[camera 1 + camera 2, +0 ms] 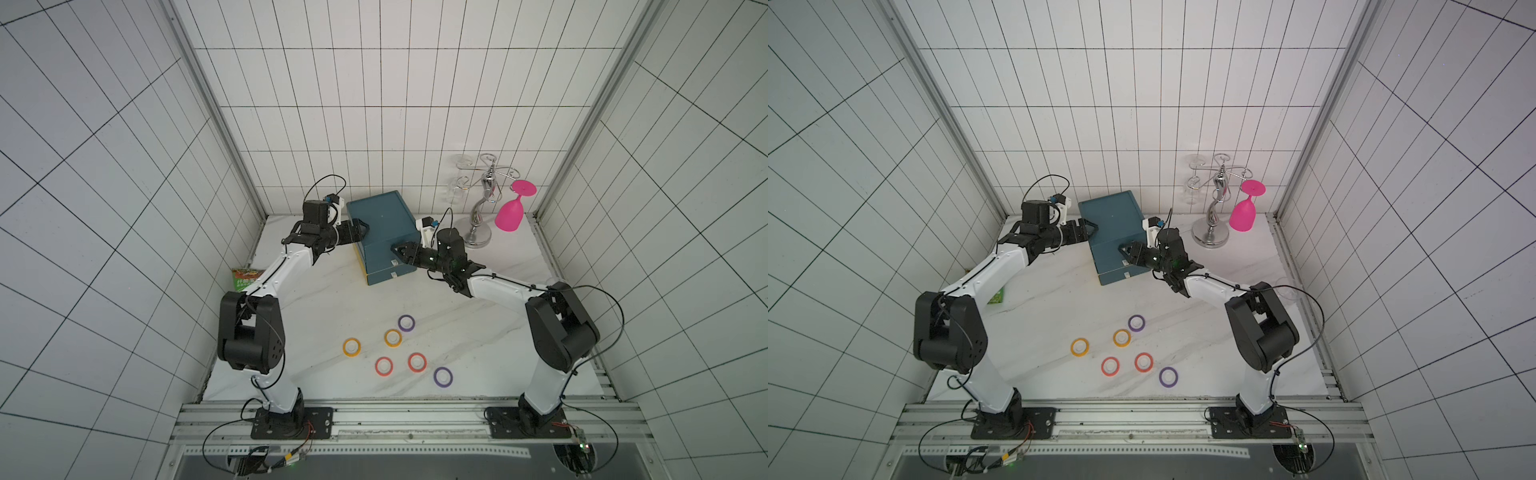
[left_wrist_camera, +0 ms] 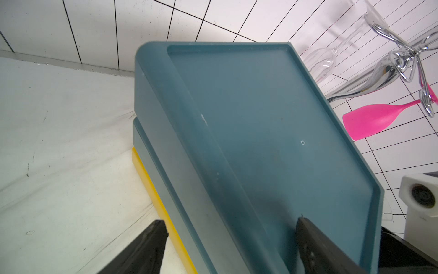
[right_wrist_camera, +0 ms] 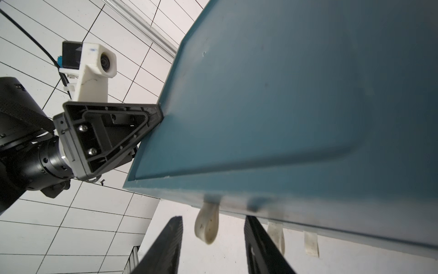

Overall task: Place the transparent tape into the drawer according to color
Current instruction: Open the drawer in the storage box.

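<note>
The marble table [image 1: 324, 307] bears the drawer [image 1: 380, 216], tape rolls [image 1: 345, 347], chrome rack [image 1: 478, 240] and green packet [image 1: 245, 278].

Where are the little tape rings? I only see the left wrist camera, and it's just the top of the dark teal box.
Observer: All six small tape rings lie on the white marble table, in front of the dark teal three-drawer chest, toward the arm bases: two orange-yellow, two red, two purple.
Operator: What's the other arm doing?
Observer: The right gripper is at the chest's front, open, its fingers either side of the top drawer's pale loop pull, not touching it.
Operator: Anything else hiding?
Observer: A green snack packet lies by the wall beside the left arm.
</note>
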Robot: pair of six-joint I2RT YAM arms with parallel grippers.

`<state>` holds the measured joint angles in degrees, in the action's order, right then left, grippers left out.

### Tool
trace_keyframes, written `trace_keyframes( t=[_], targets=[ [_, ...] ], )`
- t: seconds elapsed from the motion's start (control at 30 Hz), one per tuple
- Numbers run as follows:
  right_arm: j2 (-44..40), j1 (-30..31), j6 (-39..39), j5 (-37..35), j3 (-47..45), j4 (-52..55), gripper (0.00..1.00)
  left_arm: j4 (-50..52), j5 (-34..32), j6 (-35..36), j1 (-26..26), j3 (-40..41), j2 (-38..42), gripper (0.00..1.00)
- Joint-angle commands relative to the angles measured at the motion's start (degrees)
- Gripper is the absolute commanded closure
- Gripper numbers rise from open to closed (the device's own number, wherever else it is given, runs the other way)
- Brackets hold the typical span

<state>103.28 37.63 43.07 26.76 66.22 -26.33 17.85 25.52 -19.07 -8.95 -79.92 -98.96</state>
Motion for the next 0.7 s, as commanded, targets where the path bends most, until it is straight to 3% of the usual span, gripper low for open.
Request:
trace_keyframes(
  t=[0.0, 0.4, 0.5, 0.57, 0.67],
  targets=[
    [0.69, 0.52, 0.67, 0.21, 2.2, -2.53, 0.58, 0.35, -0.21, 0.97, -0.17, -0.5, 1.39, 0.11],
    [2.58, 0.52, 2.27, 1.43, 4.02, -2.59, 0.73, 0.79, -0.16, 1.23, -0.12, -0.59, 1.3, 0.12],
    [2.33, 0.56, 2.64, 1.11, 3.7, -2.91, 0.85, 0.76, -0.01, 1.14, -0.16, -0.73, 1.13, 0.12],
    [1.85, 0.52, 2.68, 0.86, 3.3, -2.86, 0.99, 0.79, -0.03, 1.05, -0.18, -0.92, 0.96, 0.12],
    [0.62, 0.57, 2.44, 0.56, 2.05, -2.24, 1.0, 0.9, -0.12, 1.03, -0.18, -0.96, 0.92, 0.12]
  ],
)
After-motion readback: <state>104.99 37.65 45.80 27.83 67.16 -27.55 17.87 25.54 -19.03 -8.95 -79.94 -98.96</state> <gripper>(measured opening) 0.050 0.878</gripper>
